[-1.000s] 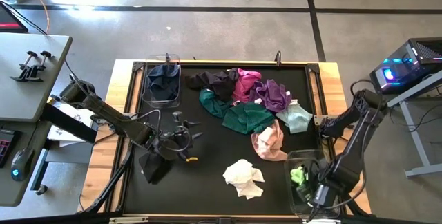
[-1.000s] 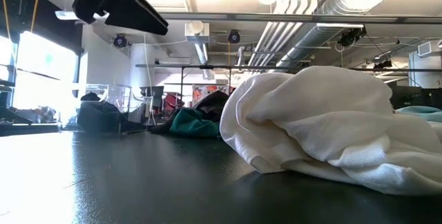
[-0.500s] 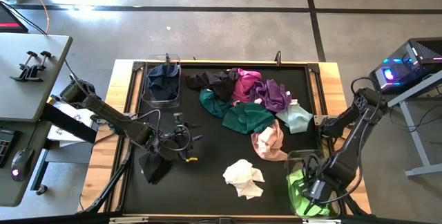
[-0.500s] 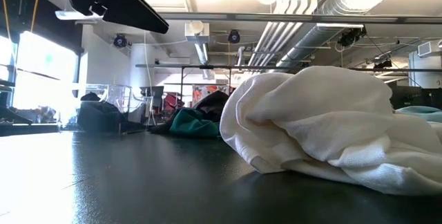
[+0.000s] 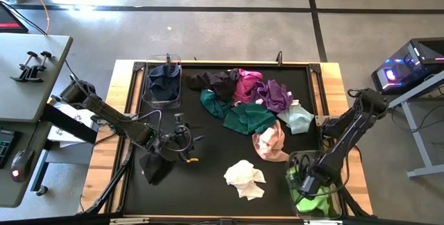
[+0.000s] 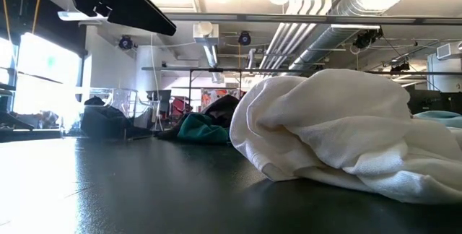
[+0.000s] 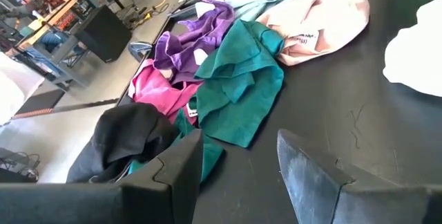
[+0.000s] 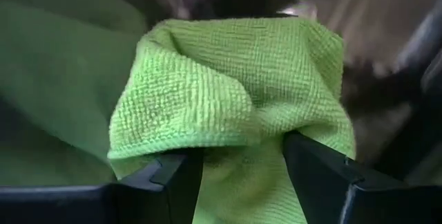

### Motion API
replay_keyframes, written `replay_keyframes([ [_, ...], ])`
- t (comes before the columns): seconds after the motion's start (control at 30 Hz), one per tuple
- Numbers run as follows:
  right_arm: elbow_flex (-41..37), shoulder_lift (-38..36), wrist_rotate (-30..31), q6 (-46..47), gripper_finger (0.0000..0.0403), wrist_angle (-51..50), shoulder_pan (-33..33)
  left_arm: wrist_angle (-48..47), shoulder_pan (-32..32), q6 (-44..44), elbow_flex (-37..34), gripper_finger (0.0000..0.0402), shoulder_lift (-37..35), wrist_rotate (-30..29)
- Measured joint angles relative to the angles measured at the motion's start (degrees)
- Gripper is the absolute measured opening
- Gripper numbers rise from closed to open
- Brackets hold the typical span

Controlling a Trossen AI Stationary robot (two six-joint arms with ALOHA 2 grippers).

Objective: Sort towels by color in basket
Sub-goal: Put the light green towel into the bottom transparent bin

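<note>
Grey concrete floor crossed by dark seams, grey side desk at one edge, black-topped table with pale wooden rim, overhead — silver ribbed ceiling ducts, bright window beyond

Table: black mat top inside pale wooden frame. Loose on mat: crumpled white cloth near front; pink cloth just behind it; teal cloth, purple cloth, magenta cloth, black cloth, mint cloth heaped together toward back (edges overlapping). Clear plastic bin at back left corner, another front right.
</note>
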Motion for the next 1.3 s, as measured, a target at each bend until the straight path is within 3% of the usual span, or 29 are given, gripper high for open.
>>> replay_keyframes([
  [0.1,3.8,0.0,5.8,0.1,0.0197,-6.9,0.1,0.0,0.1,0.1,0.0,0.0175,0.0,0.0],
  [0.33,15.2,-0.1,4.7,1.4,0.0197,-19.7,1.3,0.2,0.1,-0.5,0.0,0.0175,0.0,0.0],
  [0.6,14.9,3.1,-9.5,7.6,0.0197,-17.0,3.2,0.2,0.1,-1.2,0.0,0.0175,0.0,0.0],
  [0.87,7.9,8.8,-11.1,2.9,0.0197,-1.7,1.1,0.1,0.1,-1.6,0.0,0.0175,0.0,0.0],
  [1.07,9.0,9.1,-10.2,-1.6,0.0197,-5.5,0.2,0.1,0.1,-1.6,0.0,0.0175,0.0,0.0],
  [1.3,16.9,8.0,-10.1,1.7,0.0197,-18.5,1.8,0.1,0.1,-1.6,0.0,0.0175,0.0,0.0],
])
